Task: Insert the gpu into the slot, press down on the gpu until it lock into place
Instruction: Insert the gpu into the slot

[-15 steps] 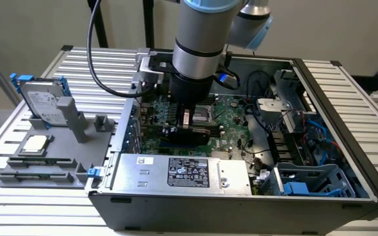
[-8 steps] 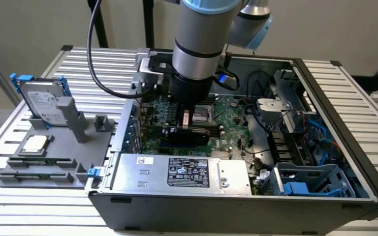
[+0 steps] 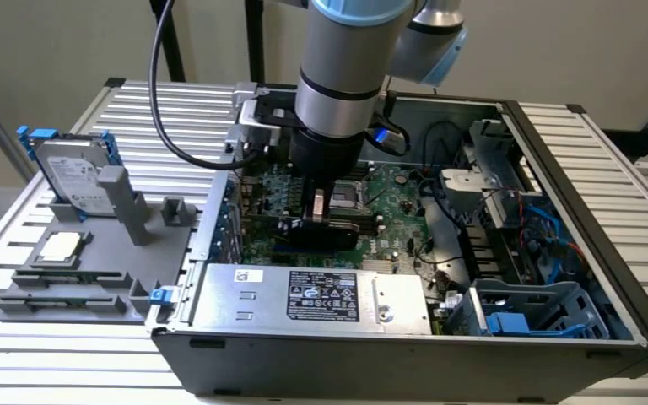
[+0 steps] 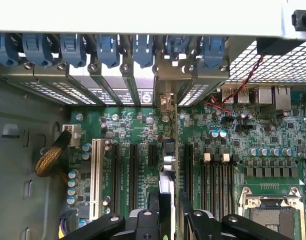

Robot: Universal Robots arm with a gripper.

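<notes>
black fingers (image 4: 139, 225) tight on thin gpu (image 4: 166, 195)

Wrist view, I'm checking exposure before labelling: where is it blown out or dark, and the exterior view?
Wrist view: the pale metal case rim glares white; the black gripper sits dark. Exterior view: soft even light, faint sheen on the silver power-supply box.

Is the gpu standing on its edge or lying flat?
On its edge: the gpu shows as a thin strip, clamped by the end effector, over the motherboard.
</notes>
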